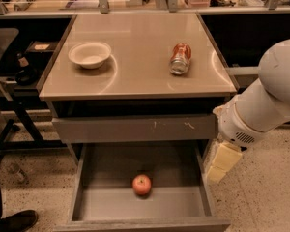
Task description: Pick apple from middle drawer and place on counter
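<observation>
Though likely firm, light and roll-prone, grasp apple [141, 184] across its middle, below front edge of counter [135, 57], with gripper [216, 172] below front-right corner, openness unclear.

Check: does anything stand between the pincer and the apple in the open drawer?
Nothing visible does. The tan pincer hangs by the right wall of the wide grey metal drawer; only bare floor lies between it and the small red-orange apple.

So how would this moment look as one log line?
gripper: at right wall of open middle drawer | apple: on drawer floor, untouched | counter: bowl, can
</observation>
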Robot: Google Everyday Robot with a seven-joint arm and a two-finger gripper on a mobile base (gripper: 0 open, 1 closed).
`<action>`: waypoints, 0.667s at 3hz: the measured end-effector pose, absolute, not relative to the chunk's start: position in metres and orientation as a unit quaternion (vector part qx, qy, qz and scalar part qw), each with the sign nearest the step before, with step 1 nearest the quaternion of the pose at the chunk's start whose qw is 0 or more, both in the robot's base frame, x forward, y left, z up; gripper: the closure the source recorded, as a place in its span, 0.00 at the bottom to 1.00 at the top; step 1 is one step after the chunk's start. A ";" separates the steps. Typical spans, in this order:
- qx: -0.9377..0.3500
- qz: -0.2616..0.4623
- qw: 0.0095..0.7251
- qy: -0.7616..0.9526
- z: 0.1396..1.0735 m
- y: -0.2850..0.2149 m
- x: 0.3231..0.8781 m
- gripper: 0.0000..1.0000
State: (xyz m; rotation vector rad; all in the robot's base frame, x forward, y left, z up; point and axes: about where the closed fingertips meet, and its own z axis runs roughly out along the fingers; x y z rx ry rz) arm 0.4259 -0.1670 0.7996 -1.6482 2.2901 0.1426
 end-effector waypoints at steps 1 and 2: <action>-0.564 0.065 0.152 0.809 0.778 -0.165 0.422 0.00; -0.519 0.117 0.142 0.835 0.706 -0.151 0.409 0.00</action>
